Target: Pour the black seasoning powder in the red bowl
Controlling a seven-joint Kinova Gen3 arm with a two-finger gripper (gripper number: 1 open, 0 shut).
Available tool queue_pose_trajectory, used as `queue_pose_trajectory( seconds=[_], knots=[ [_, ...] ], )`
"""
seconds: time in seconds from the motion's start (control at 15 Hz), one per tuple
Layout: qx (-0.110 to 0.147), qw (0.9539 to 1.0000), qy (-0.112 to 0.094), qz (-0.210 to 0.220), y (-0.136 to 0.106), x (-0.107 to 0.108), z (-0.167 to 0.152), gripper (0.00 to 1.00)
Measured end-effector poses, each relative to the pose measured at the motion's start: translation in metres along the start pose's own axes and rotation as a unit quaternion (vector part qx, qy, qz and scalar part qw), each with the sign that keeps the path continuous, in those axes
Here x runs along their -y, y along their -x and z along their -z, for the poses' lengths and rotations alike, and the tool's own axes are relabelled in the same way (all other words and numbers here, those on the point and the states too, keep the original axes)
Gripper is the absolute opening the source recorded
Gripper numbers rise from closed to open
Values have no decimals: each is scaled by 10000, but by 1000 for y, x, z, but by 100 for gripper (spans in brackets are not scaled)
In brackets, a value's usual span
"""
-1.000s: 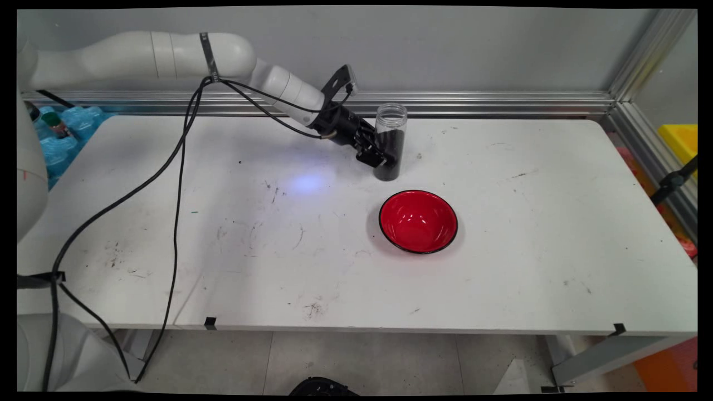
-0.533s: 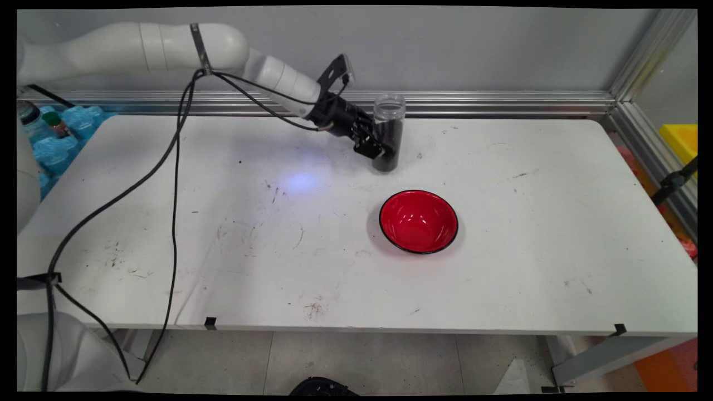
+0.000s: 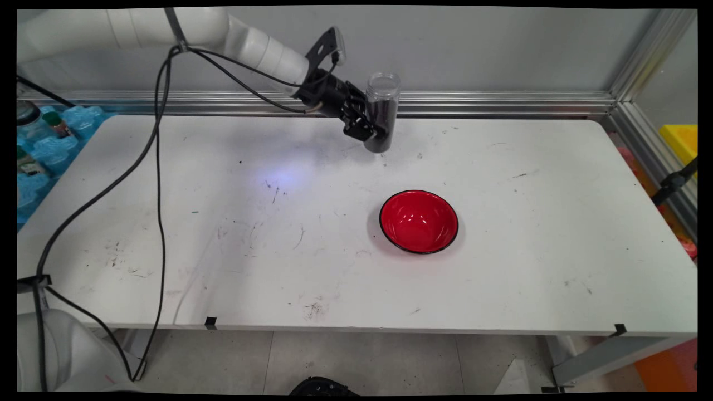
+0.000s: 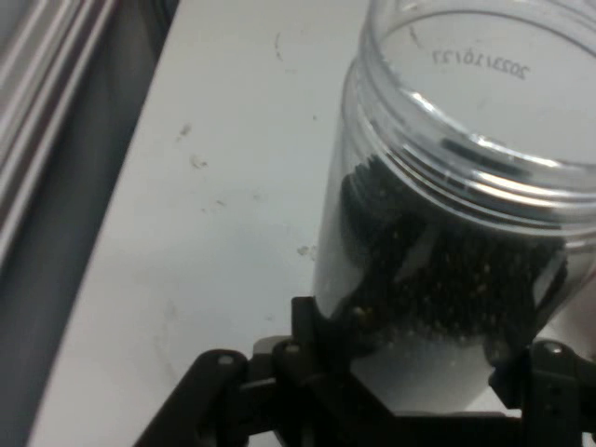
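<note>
White surface (image 3: 223,250) carries a red bowl (image 3: 418,221), upright, right of centre. Beyond the bowl, near the back wall, a clear jar (image 3: 381,114) part-filled with dark grains hangs clear of the surface, upright and lidless. The black hand (image 3: 369,129) is clamped on the jar's lower half from the left.

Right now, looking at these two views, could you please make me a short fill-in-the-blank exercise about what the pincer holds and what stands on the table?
1. The pincer is shut on a clear ____ with dark grains inside.
2. The jar has no ____ on its mouth.
3. The bowl on the table is ____ inside.
4. The jar hangs ____ the table, not touching it.

Missing words: jar; lid; red; above
</note>
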Motion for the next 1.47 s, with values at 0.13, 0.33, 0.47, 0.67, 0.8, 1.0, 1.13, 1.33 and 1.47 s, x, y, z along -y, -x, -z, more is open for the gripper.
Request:
queue_pose_trajectory(
  seconds=[0.13,0.33,0.47,0.67,0.8,1.0,1.13,1.33,1.47],
  knots=[
    [27,9997,-98,-222,-10,-3,9,0],
    [41,9979,-214,-613,-26,-11,19,0],
    [52,9961,-263,-842,-34,-16,23,0],
    [107,9913,-334,-1271,-44,-24,27,0],
    [162,9860,-377,-1617,-52,-30,28,0],
    [231,9777,-408,-2046,-60,-41,28,0],
    [271,9735,-420,-2233,-62,-46,27,0],
    [366,9642,-433,-2591,-65,-57,23,0],
    [426,9588,-451,-2774,-66,-63,18,0]
  ],
)
